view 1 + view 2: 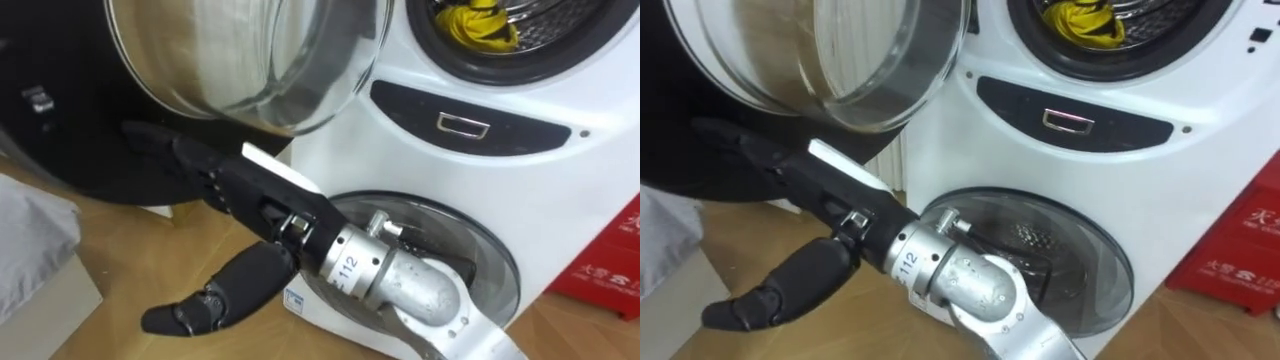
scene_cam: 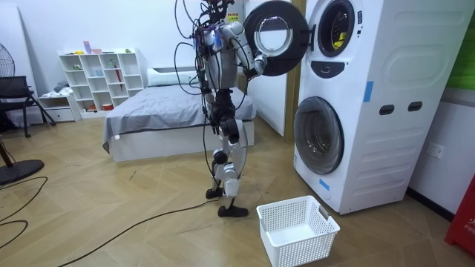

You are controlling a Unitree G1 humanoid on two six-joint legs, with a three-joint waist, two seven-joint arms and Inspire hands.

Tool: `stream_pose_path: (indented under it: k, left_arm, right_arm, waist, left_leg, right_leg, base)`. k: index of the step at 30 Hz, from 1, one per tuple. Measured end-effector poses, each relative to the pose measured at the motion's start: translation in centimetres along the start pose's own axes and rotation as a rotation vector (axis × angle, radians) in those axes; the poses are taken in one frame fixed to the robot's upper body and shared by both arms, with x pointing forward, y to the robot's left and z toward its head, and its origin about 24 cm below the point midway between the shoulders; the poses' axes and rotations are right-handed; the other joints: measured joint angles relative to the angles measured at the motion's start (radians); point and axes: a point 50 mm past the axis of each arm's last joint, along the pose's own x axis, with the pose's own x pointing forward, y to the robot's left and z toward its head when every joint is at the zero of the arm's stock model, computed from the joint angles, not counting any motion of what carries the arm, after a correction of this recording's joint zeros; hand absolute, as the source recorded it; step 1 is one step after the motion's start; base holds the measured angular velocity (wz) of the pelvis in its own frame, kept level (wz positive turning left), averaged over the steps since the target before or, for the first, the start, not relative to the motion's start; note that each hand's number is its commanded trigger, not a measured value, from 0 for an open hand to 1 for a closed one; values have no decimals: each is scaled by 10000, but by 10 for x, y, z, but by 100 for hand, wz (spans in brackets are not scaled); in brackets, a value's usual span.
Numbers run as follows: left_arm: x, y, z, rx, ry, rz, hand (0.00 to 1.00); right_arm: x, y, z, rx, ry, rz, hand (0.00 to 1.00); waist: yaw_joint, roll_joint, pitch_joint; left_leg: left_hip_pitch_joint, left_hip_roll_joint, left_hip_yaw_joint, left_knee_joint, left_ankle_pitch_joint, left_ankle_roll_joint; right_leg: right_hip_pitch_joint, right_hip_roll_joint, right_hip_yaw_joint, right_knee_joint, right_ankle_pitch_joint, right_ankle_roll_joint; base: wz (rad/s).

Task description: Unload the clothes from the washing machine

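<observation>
Bright, even light fills the room and falls from above. The basket (image 2: 300,251) and the bed (image 2: 163,119) throw only soft, short shadows on the wooden floor (image 2: 89,185). Up close, the open door's glass bowl (image 1: 250,60) carries pale streaked reflections, and the lower door (image 1: 470,250) shows a dull sheen. The upper drum (image 1: 530,25) is dim inside. The white washer front (image 1: 540,190) is evenly lit.

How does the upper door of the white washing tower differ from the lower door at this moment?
The upper door is swung wide open; the lower door is shut. The upper door is level with the robot's upper body, the lower door with its legs. The upper door leaves yellow clothes in view; the lower door's glass looks dark. Both are round with glass windows.
</observation>
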Motion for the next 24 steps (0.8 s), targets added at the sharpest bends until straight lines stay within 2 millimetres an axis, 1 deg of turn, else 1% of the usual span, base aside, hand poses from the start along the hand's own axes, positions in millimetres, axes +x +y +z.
stream_pose_path:
  k: [2,6,10,12,14,15,17,18,19,20,21,22,23,24]
  left_arm:
    - [0,0,1,6,-24,10,0]
    - [0,0,2,136,-39,-28,0]
    - [0,0,1,168,88,-59,0]
    - [0,0,0,163,140,-58,0]
    - [0,-1,0,68,157,-23,0]
    - [0,-1,0,-4,153,-3,0]
    - [0,0,0,-99,167,54,0]
    - [0,1,0,-121,166,82,0]
    - [0,1,-1,-117,185,86,0]
    - [0,1,-3,-122,215,90,0]
    - [0,1,-2,-138,195,105,0]
    - [0,2,-4,-234,215,146,0]
    - [0,3,-5,-317,256,207,0]
    - [-1,3,-6,-340,285,251,0]
  right_arm:
    - [0,-1,-5,51,223,-157,0]
    - [-2,0,-10,-209,494,-134,0]
    - [-10,-3,-21,-334,1077,-222,0]
    - [-14,-5,-27,-283,1370,-316,0]
    - [-27,-6,-43,-244,2093,-595,0]
    - [-31,-6,-47,-261,2279,-658,0]
    - [-47,-8,-57,-144,2815,-956,0]
    - [-55,-12,-60,-216,3054,-1161,0]
    - [-58,-14,-61,-281,3172,-1261,0]
    - [-67,-17,-65,-380,3444,-1523,0]
    - [-72,-20,-66,-449,3579,-1672,0]
    - [-81,-25,-69,-586,3832,-2008,0]
    - [-89,-28,-71,-640,4057,-2366,0]
    - [-93,-30,-72,-679,4169,-2513,0]
  waist:
    - [-2,-12,7]
    - [-37,2,25]
    - [-123,15,34]
    - [-239,25,41]
    - [-388,31,45]
    - [-416,32,45]
    - [-631,42,51]
    - [-736,49,54]
    - [-809,63,51]
    - [-905,86,43]
    - [-948,88,40]
    - [-1103,71,28]
    - [-1181,50,11]
    - [-1234,30,-6]
  left_leg:
    - [-32,-5,-50,-3,0,0]
    - [-95,-8,-65,-3,0,0]
    - [-141,-9,-30,-5,-1,0]
    - [-116,-10,-31,-6,0,0]
    - [-116,-11,-29,-6,-1,0]
    - [-128,-12,-13,-7,-1,0]
    - [-189,-12,40,-7,-2,1]
    - [-189,-10,78,-7,-2,1]
    - [-180,-9,92,-8,-2,1]
    - [-149,-11,99,-2,-2,1]
    - [-148,-13,100,3,-2,1]
    - [-154,-13,100,1,-2,1]
    - [-142,-13,101,1,-2,1]
    - [-128,-12,101,1,-2,1]
  right_leg:
    - [-1,-11,-52,-9,-3,5]
    - [-51,-15,-62,-17,-5,7]
    - [-110,-12,-39,-21,-3,9]
    - [-88,-13,-40,-23,-3,9]
    - [-87,-14,-29,-31,-3,9]
    - [-96,-13,-20,-38,-3,10]
    - [-164,-16,4,-42,-5,18]
    - [-187,-10,46,-32,-6,18]
    - [-184,-10,51,-32,-6,18]
    - [-167,-14,64,-32,-5,18]
    - [-163,-16,64,-30,-4,18]
    - [-164,-14,64,-33,-4,18]
    - [-162,-7,97,-32,-5,18]
    - [-158,-8,106,-30,-5,18]
  base:
    - [6]
    - [2]
    - [0]
    - [0]
    - [0]
    - [0]
    - [-3]
    - [-7]
    - [-9]
    - [-4]
    - [-3]
    - [0]
    - [-5]
    - [-6]
